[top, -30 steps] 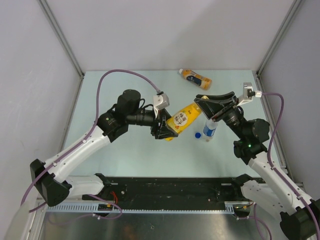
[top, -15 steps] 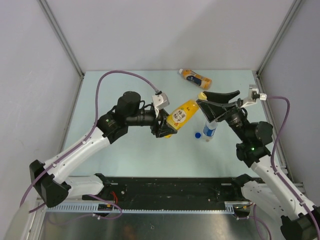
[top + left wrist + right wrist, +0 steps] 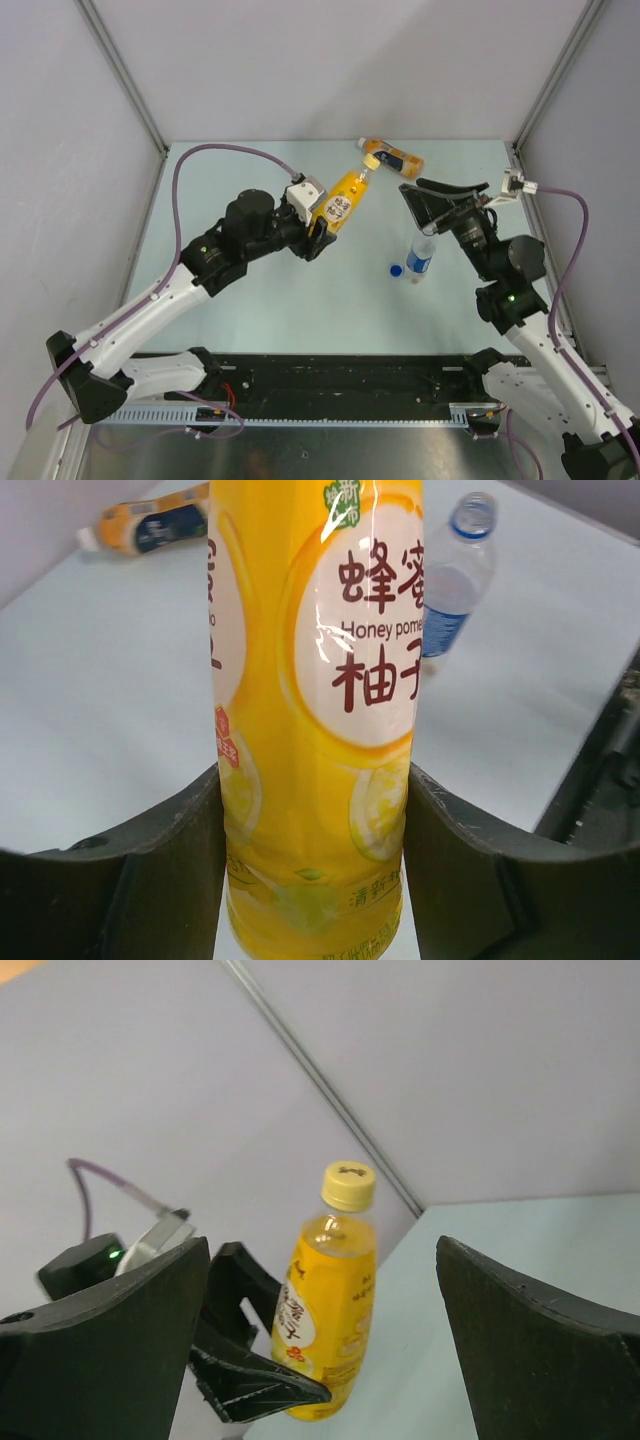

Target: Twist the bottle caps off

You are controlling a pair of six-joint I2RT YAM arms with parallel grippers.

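1. My left gripper is clamped on the lower body of the yellow bottle. In the left wrist view the yellow bottle fills the gap and both fingers press hard against its sides.
2. That bottle is up off the table and tilted, its top end pointing away towards the far edge. The yellow cap sits on its neck.
3. My right gripper hangs in the air to the right of the yellow bottle, jaws spread wide and gripping nothing.
4. From the right wrist camera, the yellow bottle stands framed between my two spread fingers and touches neither. Its yellow cap is at the top, with the left gripper wrapped round its base.
5. The clear bottle stands upright on the table, just below my right gripper in the top view. The blue cap is off and lies on the table just beside it, on its left.
6. The orange bottle lies on its side near the far edge, its white cap pointing left. The left wrist view shows the orange bottle lying behind and the clear bottle upright to the right.
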